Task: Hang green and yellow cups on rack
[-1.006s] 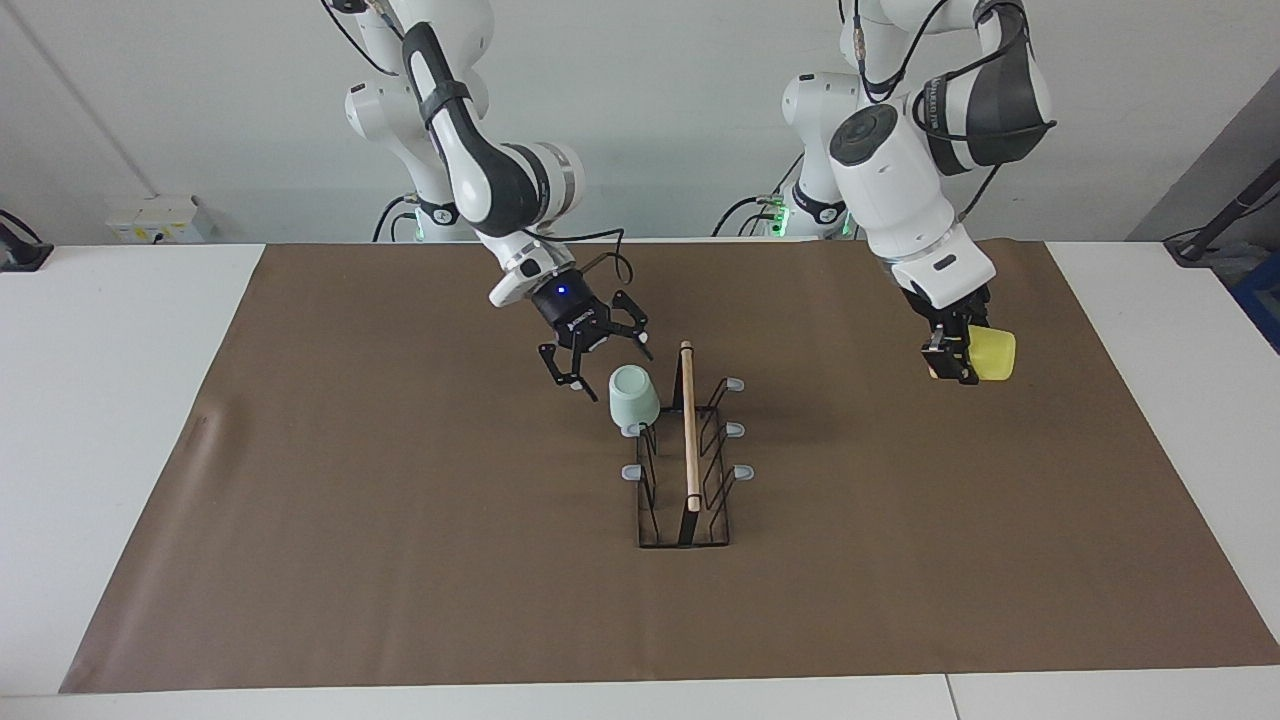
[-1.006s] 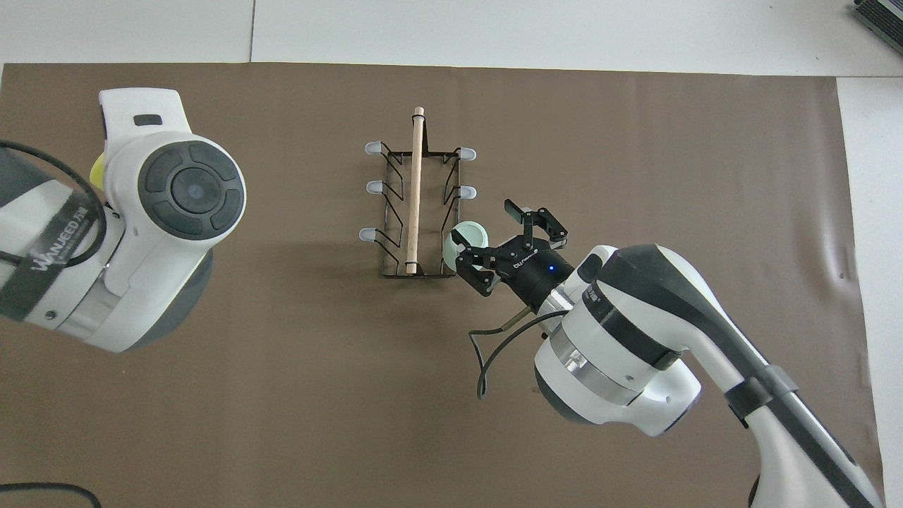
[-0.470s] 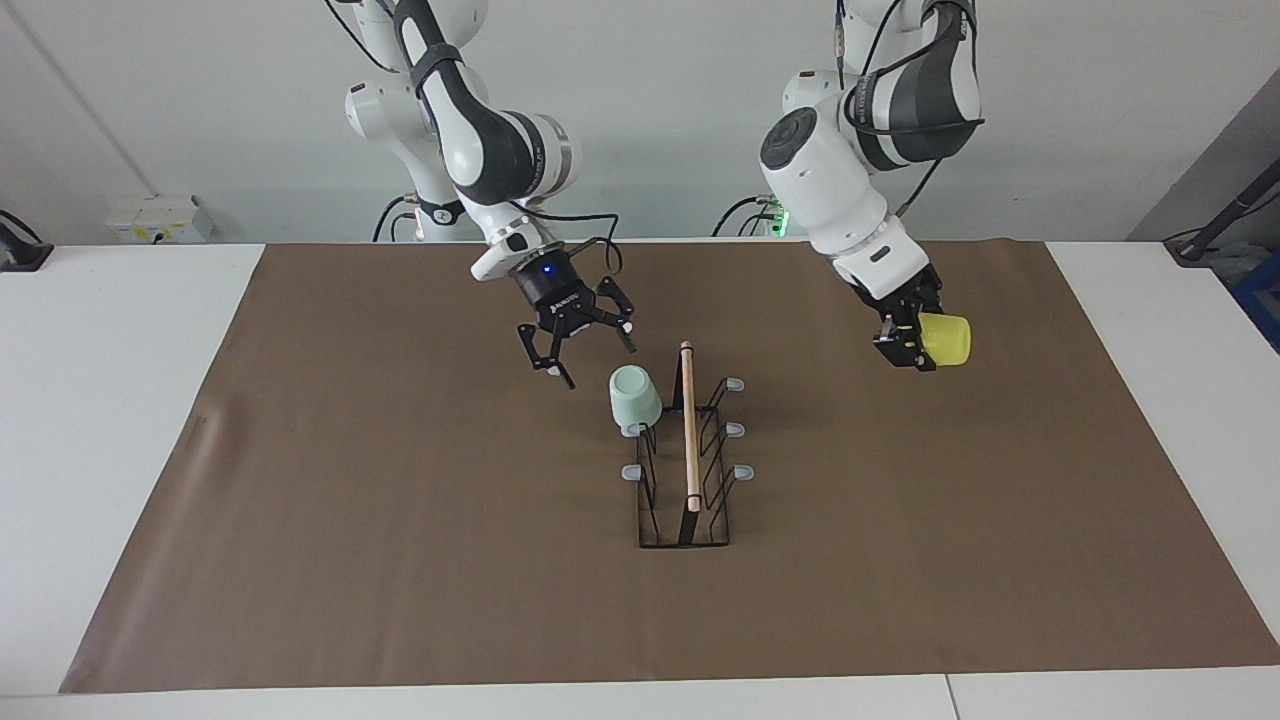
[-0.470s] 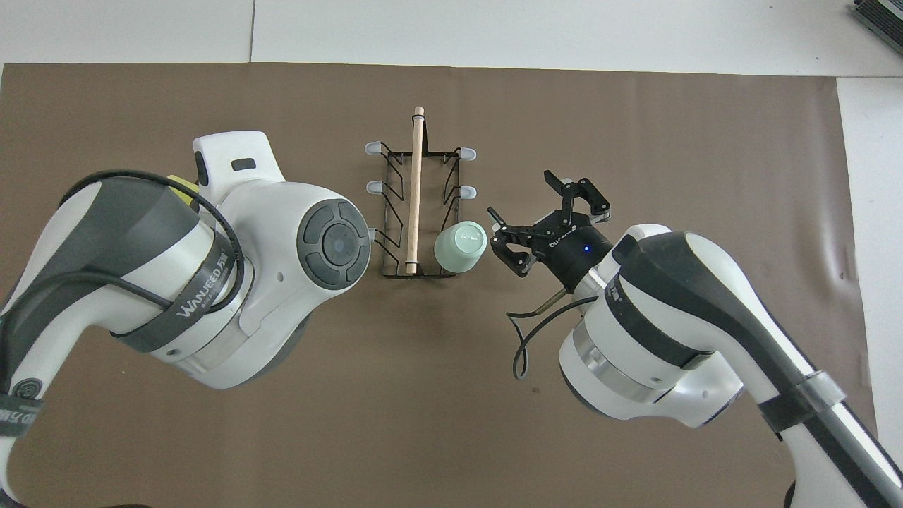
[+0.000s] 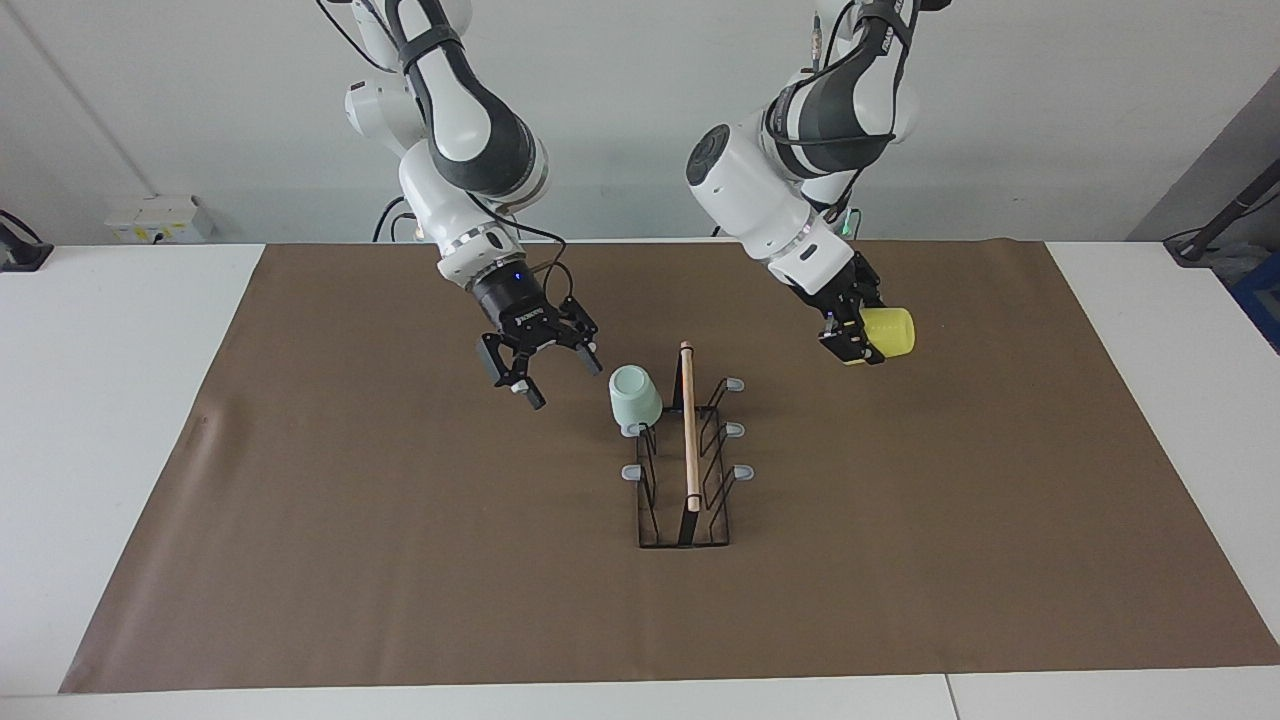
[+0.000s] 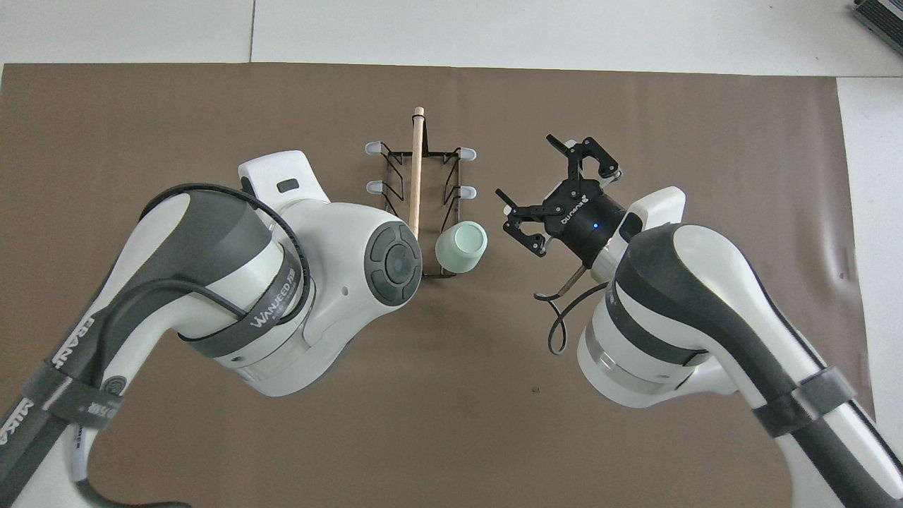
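The left end effector [image 5: 858, 338] grips the yellow cup [image 5: 888, 333] sideways beside the rack [image 5: 685, 450]; the right end effector [image 5: 540, 363] hangs tilted, fingers spread, near the hung green cup [image 5: 633, 395].

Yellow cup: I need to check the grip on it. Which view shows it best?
The facing view: the yellow cup is in plain sight, on its side in the left gripper, above the mat beside the rack. In the overhead view the left arm hides it completely.
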